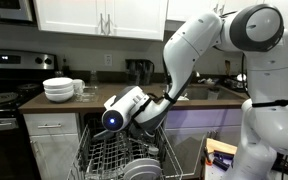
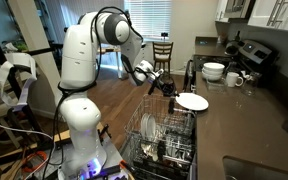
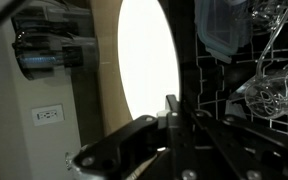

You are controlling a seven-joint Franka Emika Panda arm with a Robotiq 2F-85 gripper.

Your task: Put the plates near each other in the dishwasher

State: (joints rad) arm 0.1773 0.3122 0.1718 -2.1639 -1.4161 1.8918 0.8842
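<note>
**Held item.** The gripper (image 2: 172, 92) is closed on the rim of one plate (image 2: 192, 101). In the wrist view the fingers (image 3: 171, 112) pinch the near edge of the plate (image 3: 144, 60). The jaws are nearly together, with only the thin rim between them.

**Location.** In an exterior view the plate hangs in the air above the far corner of the dishwasher (image 2: 164, 140) rack, next to the countertop (image 2: 246, 122) edge. It touches neither the rack nor the countertop.

**Handling properties.** The plate is judged to be stiff, glazed, smooth and breakable, and of moderate weight. A single-edge pinch puts the weight well out from the fingers, so the plate may pivot or slip if moved sharply. The rim is the only practical place to grip. Avoid contact with the tines and with the glassware (image 3: 274, 90) in the rack.

**Orientation.** A round plate has no long axis, so the reference is its face. In an exterior view the face lies close to level and points upward. It probably has to be tipped onto its edge before it can go between the tines.
</note>
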